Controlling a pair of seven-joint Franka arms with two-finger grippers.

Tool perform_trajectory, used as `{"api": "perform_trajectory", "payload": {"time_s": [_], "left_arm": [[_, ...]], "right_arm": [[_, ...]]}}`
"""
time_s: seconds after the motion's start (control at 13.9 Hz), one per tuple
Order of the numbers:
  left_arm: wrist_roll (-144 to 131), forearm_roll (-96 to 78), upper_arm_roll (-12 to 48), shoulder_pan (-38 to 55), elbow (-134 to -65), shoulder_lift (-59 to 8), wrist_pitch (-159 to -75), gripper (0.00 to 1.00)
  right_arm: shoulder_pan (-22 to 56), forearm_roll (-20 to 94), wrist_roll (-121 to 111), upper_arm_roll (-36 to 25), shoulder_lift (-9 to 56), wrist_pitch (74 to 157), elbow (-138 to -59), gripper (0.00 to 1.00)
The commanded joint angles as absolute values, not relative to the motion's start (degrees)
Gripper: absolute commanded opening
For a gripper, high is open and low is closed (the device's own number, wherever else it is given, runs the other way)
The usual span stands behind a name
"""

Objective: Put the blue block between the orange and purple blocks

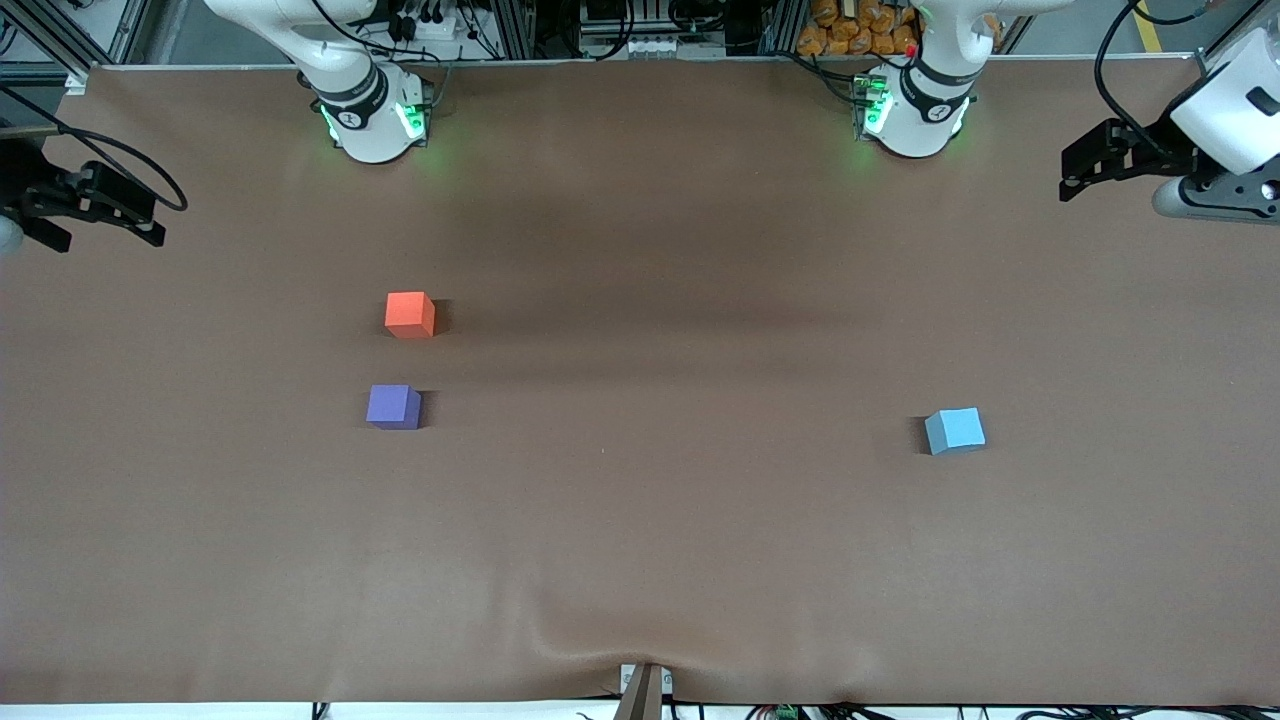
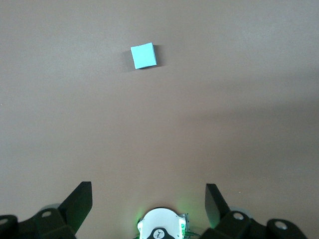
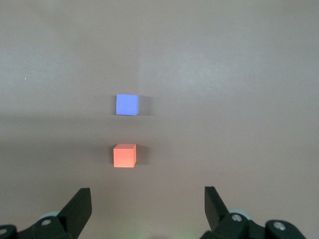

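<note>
The blue block (image 1: 955, 430) lies on the brown table toward the left arm's end; it also shows in the left wrist view (image 2: 143, 56). The orange block (image 1: 410, 314) and the purple block (image 1: 393, 407) lie toward the right arm's end with a small gap between them, the purple one nearer the front camera. Both show in the right wrist view, orange (image 3: 124, 155) and purple (image 3: 126, 104). My left gripper (image 1: 1085, 165) (image 2: 148, 199) is open and empty, high over the table's end. My right gripper (image 1: 100, 228) (image 3: 148, 199) is open and empty over the other end.
The brown cloth-covered table (image 1: 640, 540) carries only the three blocks. The two arm bases (image 1: 375, 115) (image 1: 915, 110) stand at the edge farthest from the front camera. A small mount (image 1: 643, 690) sits at the nearest edge.
</note>
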State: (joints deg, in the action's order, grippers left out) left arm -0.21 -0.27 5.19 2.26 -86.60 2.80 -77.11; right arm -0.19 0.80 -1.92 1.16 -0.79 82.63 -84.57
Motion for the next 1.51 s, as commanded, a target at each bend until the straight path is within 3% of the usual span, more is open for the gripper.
{"api": "perform_trajectory", "payload": {"time_s": [0.0, 0.29, 0.79, 1.22, 1.43], "left_arm": [[-1.0, -0.4, 6.3, 1.6, -86.5, 3.3, -76.2, 1.00], [-0.8, -0.4, 6.7, 1.3, -86.6, 0.6, -80.5, 1.00], [-0.6, 4.8, 6.7, 2.8, -87.7, -17.6, -94.2, 1.00], [-0.7, 4.7, 6.6, 1.4, -101.5, -24.3, -120.2, 1.00], [-1.9, 4.6, 6.6, -0.4, -102.3, -27.4, -125.5, 1.00]], "right_arm": [[0.0, 0.6, -2.6, 1.1, -0.8, 82.5, -84.3, 1.00], [-0.2, 0.7, -2.5, 1.1, -0.8, 82.5, -84.3, 1.00], [-0.5, 0.7, -2.6, 1.1, -0.7, 82.4, -84.3, 1.00], [-0.6, 0.7, -2.6, 1.1, -0.7, 82.2, -84.3, 1.00], [-0.6, 0.7, -2.5, 1.1, -0.7, 82.2, -84.3, 1.00]]}}
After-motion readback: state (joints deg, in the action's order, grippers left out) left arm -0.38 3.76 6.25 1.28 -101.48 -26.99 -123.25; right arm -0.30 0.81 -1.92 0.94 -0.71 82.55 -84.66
